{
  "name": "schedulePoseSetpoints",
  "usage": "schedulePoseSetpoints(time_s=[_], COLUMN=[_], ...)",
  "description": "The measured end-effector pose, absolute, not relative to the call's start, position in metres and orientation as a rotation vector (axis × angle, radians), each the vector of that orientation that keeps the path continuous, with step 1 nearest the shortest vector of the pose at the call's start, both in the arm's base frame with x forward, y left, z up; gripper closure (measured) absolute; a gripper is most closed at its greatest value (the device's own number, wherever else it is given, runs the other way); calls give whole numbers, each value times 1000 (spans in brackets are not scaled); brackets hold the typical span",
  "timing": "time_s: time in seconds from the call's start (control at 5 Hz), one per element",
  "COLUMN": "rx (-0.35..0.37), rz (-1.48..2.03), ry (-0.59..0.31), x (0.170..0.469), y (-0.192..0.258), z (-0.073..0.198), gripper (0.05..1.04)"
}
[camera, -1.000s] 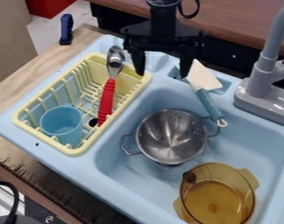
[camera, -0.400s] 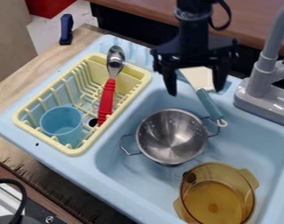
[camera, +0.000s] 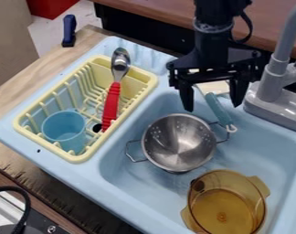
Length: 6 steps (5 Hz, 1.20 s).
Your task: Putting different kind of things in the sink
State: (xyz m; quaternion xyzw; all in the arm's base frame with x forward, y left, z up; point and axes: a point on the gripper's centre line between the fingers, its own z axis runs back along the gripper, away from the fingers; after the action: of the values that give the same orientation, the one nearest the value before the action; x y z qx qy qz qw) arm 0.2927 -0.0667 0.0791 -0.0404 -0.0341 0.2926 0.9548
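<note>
**Hangs Open Above the Back of the Sink**

Hangs nearly upright from the top edge of the camera view, right of centre, as a black arm (camera: 214, 39) ending in a gripper (camera: 212, 103) over the back of the light blue sink (camera: 126, 180). Points downward, with fingers spread wide, one toward each side of the spatula (camera: 219, 109) as seen from above, and has hold of nothing. Cannot tell the height above the spatula.

Includes that spatula at the sink's back edge, with pale head partly hidden behind the gripper, and teal handle slanting into the basin, ending near a wire handle of the metal colander (camera: 178, 144). Holds the colander near the middle of the basin, opening upward, and just beside, toward the front, a see-through amber pot (camera: 224, 212) with two lugs.

Carries a yellow dish rack (camera: 82, 157) on the sink's left ledge. Contains, at the near end, a blue cup (camera: 65, 130), mouth up; and, nearer the basin side, a metal spoon (camera: 111, 105) with red handle, lying lengthwise with bowl toward the far edge. Has a grey faucet (camera: 272, 84) at the back right.
</note>
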Motion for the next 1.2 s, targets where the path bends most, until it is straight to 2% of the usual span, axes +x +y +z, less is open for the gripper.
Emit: schedulePoseSetpoints(time_s=[0.8,1.0,1.2], rx=[-39,-39,-52], rz=[628,622,619], ry=[-64,-70,-76], x=[299,300,301], y=[-68,-69,-70], z=[56,55,55], gripper=[89,136,402])
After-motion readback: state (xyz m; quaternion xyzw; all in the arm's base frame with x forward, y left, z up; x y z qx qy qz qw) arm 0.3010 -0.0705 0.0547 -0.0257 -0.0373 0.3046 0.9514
